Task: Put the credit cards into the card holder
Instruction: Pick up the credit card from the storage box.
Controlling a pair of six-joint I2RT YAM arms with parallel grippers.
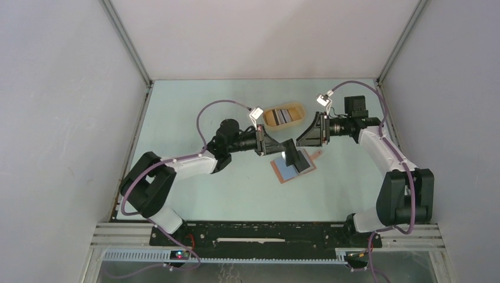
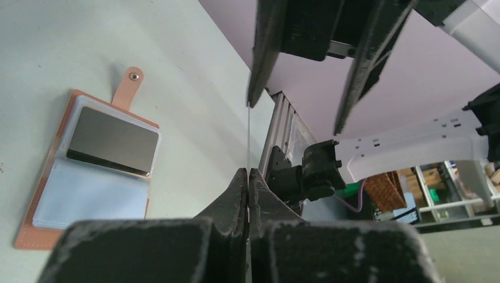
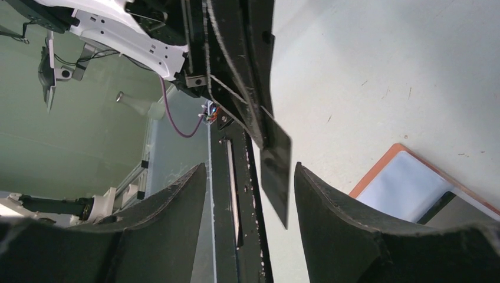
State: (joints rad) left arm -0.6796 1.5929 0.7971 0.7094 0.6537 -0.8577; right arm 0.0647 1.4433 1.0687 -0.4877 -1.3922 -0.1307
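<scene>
- No text, brand, number or sign can be read in any view.
- The dark card (image 2: pixel 112 141) on the card holder (image 2: pixel 88 194) is seen only as a plain glossy face.
- The held card (image 3: pixel 277 171) is shown dark, with no legible print.

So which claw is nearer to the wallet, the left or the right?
Left. The left claw, shut on a card, hangs over the far edge of the open wallet. The right claw is open around that card's other end, further back toward the tray.
</scene>
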